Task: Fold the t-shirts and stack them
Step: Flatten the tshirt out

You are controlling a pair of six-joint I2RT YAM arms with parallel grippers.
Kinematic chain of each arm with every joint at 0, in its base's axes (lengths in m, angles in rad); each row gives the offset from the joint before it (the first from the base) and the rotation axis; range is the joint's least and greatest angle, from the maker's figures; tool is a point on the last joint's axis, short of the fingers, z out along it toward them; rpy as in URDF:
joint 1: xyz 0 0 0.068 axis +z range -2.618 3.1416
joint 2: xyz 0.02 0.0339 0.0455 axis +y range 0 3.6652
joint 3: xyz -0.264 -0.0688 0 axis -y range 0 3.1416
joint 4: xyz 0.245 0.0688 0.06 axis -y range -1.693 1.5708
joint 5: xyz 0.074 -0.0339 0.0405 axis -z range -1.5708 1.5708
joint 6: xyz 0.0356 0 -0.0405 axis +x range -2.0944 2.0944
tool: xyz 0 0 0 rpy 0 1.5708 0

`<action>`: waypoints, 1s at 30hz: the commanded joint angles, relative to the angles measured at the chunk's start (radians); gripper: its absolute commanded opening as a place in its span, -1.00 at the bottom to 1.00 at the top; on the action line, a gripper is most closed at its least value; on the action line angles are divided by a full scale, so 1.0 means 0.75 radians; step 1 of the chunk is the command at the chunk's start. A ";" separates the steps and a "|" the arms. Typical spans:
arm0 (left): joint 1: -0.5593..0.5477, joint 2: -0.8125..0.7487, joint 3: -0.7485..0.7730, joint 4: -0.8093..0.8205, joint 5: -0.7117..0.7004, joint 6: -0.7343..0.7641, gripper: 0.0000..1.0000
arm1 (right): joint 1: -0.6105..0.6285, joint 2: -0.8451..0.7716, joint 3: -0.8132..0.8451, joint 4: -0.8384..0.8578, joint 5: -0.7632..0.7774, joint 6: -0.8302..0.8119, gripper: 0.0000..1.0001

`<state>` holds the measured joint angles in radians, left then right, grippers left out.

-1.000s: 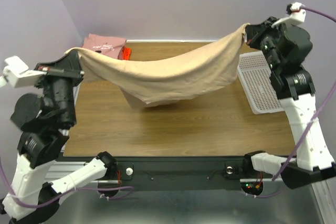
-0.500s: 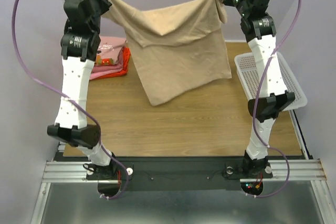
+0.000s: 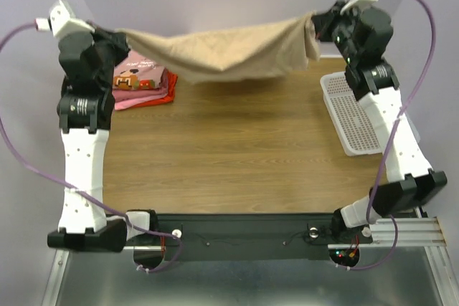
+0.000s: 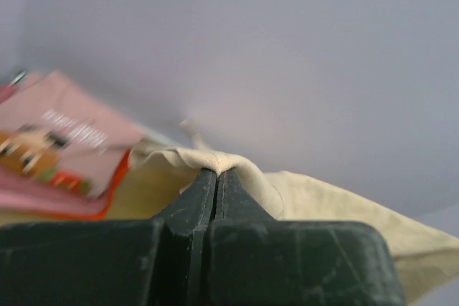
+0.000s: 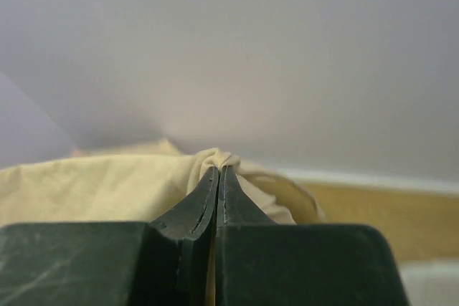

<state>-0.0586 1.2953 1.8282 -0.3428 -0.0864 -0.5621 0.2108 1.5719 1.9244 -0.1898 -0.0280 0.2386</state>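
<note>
- The left tool (image 4: 216,173) and right tool (image 5: 219,171) are each clamping a bunched edge of the tan t-shirt (image 3: 229,51).
- The shirt is sagging between them above the counter (image 3: 237,155). It looks light and limp, and is probably best held by its corners.
- Folded pink t-shirts (image 3: 143,80) are lying at the far left.

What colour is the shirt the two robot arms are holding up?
The t-shirt is plain tan, with no pattern. The top external view shows it best.

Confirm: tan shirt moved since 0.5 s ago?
Yes, upward. The tan shirt hung down level with the white basket; now its hem sits near the table's far edge.
</note>
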 commanded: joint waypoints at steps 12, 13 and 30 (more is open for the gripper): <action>0.113 -0.314 -1.196 -0.218 -0.328 -0.257 0.44 | -0.007 -0.482 -1.353 -0.297 0.277 0.224 -0.14; 0.115 -0.287 -1.170 -0.236 -0.351 -0.273 0.50 | -0.007 -0.480 -1.369 -0.301 0.281 0.224 0.14; -0.200 -0.073 -1.262 0.165 -0.032 -0.208 0.55 | 0.138 -0.503 -1.431 -0.242 -0.118 0.220 1.00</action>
<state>-0.1051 1.1275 0.8291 -0.3004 -0.1287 -0.7414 0.2485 1.2190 0.8852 -0.4393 -0.0349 0.3779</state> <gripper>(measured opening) 0.776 0.998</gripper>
